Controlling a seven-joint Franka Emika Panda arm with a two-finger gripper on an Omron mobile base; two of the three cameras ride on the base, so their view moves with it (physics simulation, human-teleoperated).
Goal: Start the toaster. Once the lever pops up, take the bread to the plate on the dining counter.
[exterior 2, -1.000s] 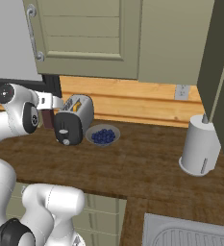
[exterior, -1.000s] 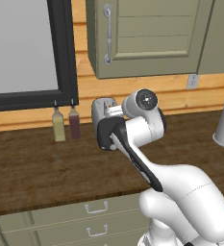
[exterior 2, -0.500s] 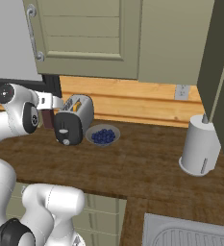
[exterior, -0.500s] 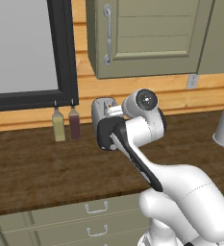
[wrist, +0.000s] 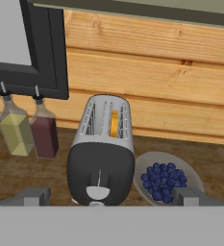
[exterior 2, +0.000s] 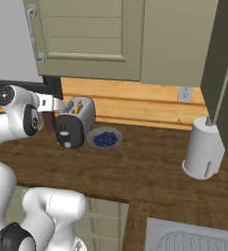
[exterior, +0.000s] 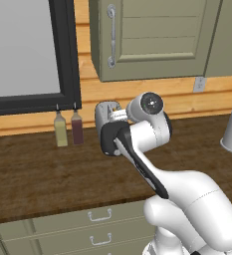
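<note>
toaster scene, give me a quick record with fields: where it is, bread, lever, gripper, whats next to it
toaster: upright on the wooden worktop, against the plank wall, black end panel facing the hand camera
bread: golden edge showing in the right-hand slot in the hand view
lever: whitish tab low on the black panel
gripper: fingertips spread wide, either side of the toaster's base, holding nothing
bowl of blueberries: right of the toaster in the hand view
two bottles: left of the toaster, under the dark window frame
</note>
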